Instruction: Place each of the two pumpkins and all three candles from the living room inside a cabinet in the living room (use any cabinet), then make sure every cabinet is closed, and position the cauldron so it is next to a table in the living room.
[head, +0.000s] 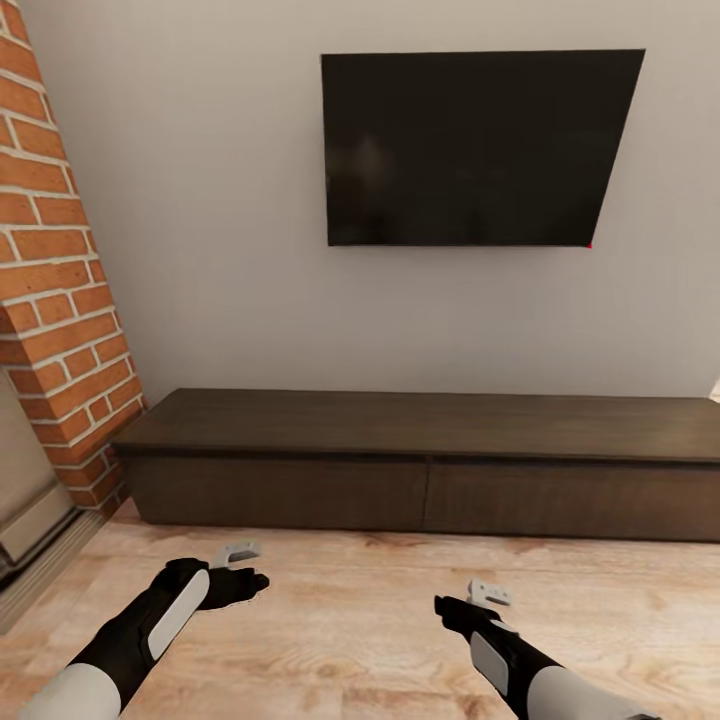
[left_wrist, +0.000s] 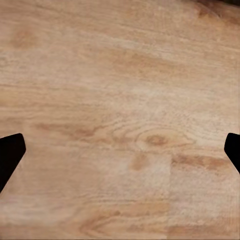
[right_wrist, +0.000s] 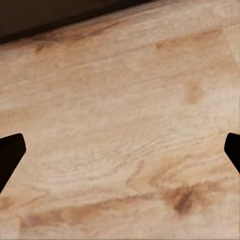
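Both tools, left (head: 237, 551) and right (head: 489, 592), hang wide and empty over the floor (left_wrist: 120, 100) before the shut cabinet (head: 430, 492), whose stiff, handleless fronts probably need gripping at their top edge.

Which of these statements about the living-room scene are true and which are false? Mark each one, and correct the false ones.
1. The cabinet stands against the wall below a dark screen. True.
2. A drawer of the cabinet is pulled out. False: both visible drawer fronts sit flush and closed.
3. The left gripper holds a pumpkin. False: in the left wrist view its fingers are spread wide over bare wooden floor with nothing between them.
4. The right gripper is open and empty. True.
5. A brick column stands to the left of the cabinet. True.
6. A candle stands on the cabinet's top. False: no candle is on the visible top.
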